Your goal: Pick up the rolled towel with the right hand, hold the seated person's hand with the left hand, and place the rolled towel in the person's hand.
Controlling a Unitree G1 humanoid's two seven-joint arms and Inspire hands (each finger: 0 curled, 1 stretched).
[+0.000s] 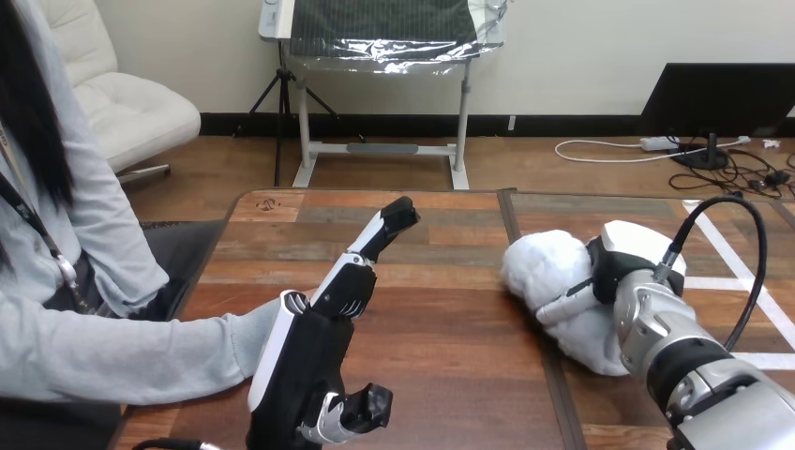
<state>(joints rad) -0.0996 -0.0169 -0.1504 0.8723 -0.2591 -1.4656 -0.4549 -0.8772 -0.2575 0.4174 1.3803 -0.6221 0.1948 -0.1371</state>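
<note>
The rolled towel (pixel 546 269) is a white fluffy bundle on the right half of the wooden table (pixel 450 323). My right hand (pixel 621 270) sits on its right side, fingers (pixel 565 306) open against it, so it is not shut on the towel. I cannot tell whether the towel rests on the table or hangs just above it. My left hand (pixel 302 361) stands at the table's left front, back toward me, fingers (pixel 375 239) straight and pointing away. The person's grey sleeve (pixel 141 354) reaches in from the left and ends right behind this hand; the person's hand itself is hidden by it.
White tape lines (pixel 741 274) cross the table's right end. A black cable (pixel 741 211) loops above my right wrist. The person sits close to the table's left edge. Bare wood lies between my two hands.
</note>
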